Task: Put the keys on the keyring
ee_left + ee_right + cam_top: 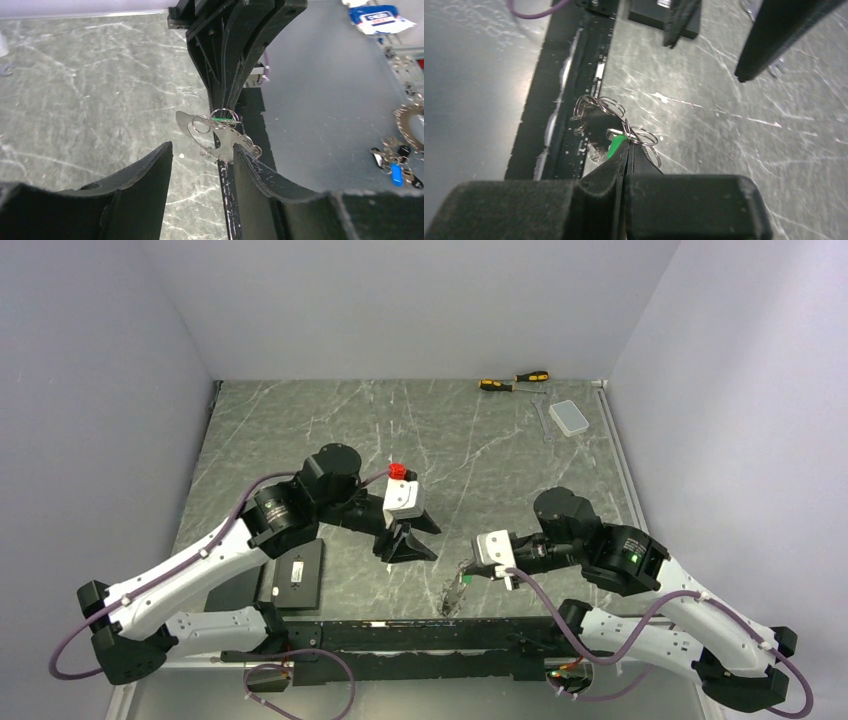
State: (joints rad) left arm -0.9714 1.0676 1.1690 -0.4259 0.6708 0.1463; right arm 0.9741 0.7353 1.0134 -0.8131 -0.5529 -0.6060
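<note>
My right gripper (pixel 627 142) is shut on the key's green head (pixel 615 146) and on a thin silver ring beside it. The keyring (pixel 600 106), a string of linked silver rings with a flat silver plate, hangs from that grip above the table's near edge. In the left wrist view the same bunch (pixel 200 124) dangles under the right gripper's tips (pixel 225 107), with the green key (pixel 223 119) showing. My left gripper (pixel 202 147) is open and holds nothing. Its right fingertip (pixel 239 152) is still a clear gap away from the plate. From above, left gripper (pixel 408 545) and right gripper (pixel 466 575) face each other.
A black rail (pixel 400 635) runs along the table's near edge under the bunch. A flat black box (pixel 300 575) lies near the left arm. Screwdrivers (pixel 515 380), a wrench (pixel 542 418) and a clear box (pixel 570 417) sit far right. Another key bunch (pixel 395 160) lies off the table.
</note>
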